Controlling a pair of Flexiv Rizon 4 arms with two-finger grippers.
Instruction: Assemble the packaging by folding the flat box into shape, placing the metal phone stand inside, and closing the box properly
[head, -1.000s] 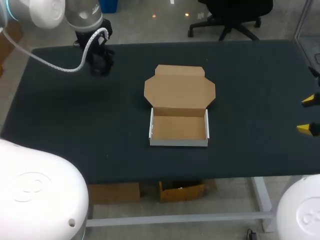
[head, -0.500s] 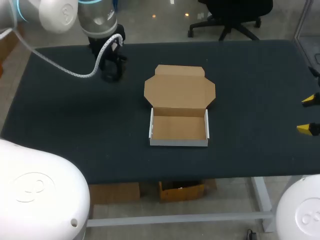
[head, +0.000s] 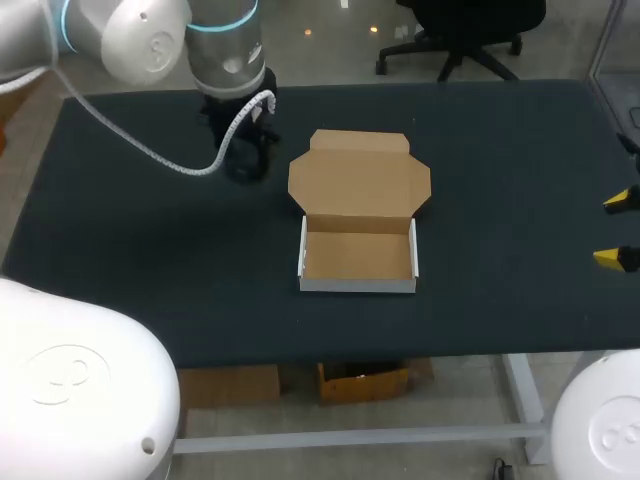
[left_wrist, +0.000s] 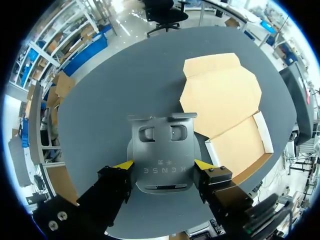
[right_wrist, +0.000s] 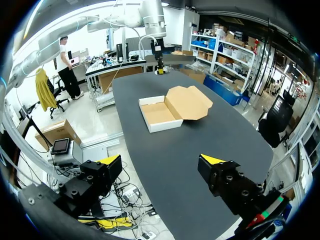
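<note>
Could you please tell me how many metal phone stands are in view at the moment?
1. The metal phone stand is clamped between the fingers of the left gripper, raised above the table beside the open box. The box's tray is empty, so none seems hidden there.

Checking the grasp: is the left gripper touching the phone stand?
Touching. Left wrist view: left gripper fingertips press both sides of the phone stand.

Dark, perhaps matted table, open cardboard box centred
</note>
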